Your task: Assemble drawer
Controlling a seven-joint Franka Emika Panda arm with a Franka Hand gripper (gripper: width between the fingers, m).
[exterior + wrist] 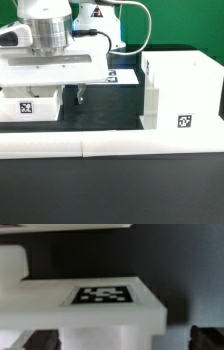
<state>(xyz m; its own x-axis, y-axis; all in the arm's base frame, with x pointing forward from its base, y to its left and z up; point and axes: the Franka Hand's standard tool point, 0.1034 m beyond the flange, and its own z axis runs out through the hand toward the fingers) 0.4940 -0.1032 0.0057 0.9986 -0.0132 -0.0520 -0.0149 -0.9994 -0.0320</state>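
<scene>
A small white open-top drawer tray (22,106) with a square tag lies at the exterior view's left. It fills the wrist view (100,308), tag up. The tall white drawer case (180,88), tagged low on its front, stands at the exterior view's right. My gripper (68,97) hangs over the tray's end nearest the case. Its jaws are open and straddle that end in the wrist view (125,339). One dark finger (42,339) is close against the tray, and the other finger (208,335) stands apart from it. In the exterior view both fingers show.
The long low white border rail (110,149) runs along the front of the dark table. The marker board (120,75) lies behind, between the tray and the case. A dark gap separates the tray from the case.
</scene>
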